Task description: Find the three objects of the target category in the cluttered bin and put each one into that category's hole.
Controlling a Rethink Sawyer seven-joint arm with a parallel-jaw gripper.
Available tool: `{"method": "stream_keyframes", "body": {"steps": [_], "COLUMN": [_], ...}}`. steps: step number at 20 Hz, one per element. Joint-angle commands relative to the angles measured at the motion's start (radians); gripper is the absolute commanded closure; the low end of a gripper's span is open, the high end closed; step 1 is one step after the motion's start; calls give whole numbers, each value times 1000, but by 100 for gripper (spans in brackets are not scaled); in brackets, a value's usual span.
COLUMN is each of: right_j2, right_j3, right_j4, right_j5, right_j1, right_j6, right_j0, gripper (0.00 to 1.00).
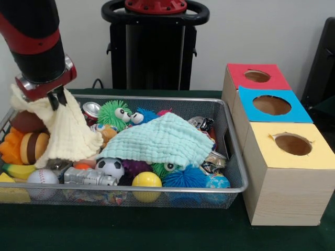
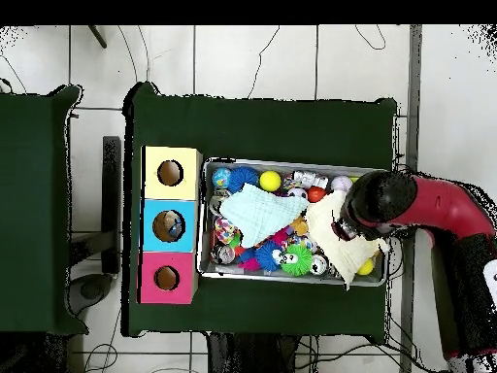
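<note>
We see the gripper (image 1: 56,98) at the 9 o'clock end of the wire bin (image 1: 230,157) in the front view, its dark fingers pinched together on a cream cloth (image 1: 65,133). The cloth is lifted at its top and hangs down in a drape over the toys beneath, its lower edge resting among them. In the overhead view the same gripper (image 2: 342,230) lies at the 3 o'clock end of the bin, with the cream cloth spread below it.

A pale mint cloth (image 1: 162,141) lies flat over the middle of the bin, touching nothing of the arm. Toward 12 o'clock from it sit a green fuzzy toy with eyes (image 1: 114,114) and a crushed can (image 1: 91,109). Along the 6 o'clock wall of the bin we find, in order from 9 toward 3 o'clock, a baseball (image 1: 43,179), a silver toy (image 1: 90,178), a small football-patterned ball (image 1: 110,167), a yellow ball (image 1: 146,181), a blue spiky ball (image 1: 188,179) and a globe ball (image 1: 216,182). A toy burger (image 1: 32,147) rests at the 9 o'clock end, partly under the cream cloth.

Just beside the bin at 3 o'clock stand three boxes, each with one round hole on top: red box (image 1: 256,77), blue box (image 1: 271,105) and yellow box (image 1: 293,145).
</note>
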State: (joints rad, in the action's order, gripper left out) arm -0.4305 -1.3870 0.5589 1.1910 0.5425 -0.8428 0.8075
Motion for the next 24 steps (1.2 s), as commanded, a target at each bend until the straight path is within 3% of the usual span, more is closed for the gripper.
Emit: {"method": "stream_keyframes", "body": {"steps": [1,16,24], "right_j2": [-149,-255,-264], "right_j3": [-215,-328,-326], "right_j4": [-136,-241,-265], "right_j5": [-51,-263,-278], "right_j1": [41,-14,-22], "right_j6": [126,10,-7], "right_j0": [79,131,129], "gripper": [100,100,100]}}
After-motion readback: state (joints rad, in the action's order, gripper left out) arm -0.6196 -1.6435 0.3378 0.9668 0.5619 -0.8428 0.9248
